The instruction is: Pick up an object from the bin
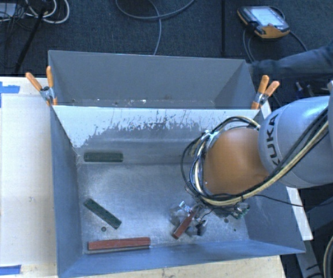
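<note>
- We find the middle of the bin floor bare from back wall to front.
- On the left lie a flat dark green bar, a tilted dark green bar and a long red-brown bar by the front wall.
- On the right, our arm's orange cover and cables crowd the corner above a small red-brown block.

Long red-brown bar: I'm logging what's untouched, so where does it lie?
The red-brown bar lies along the bin's near wall, lower left in the camera view, just below the tilted dark green bar and well left of the gripper.
</note>
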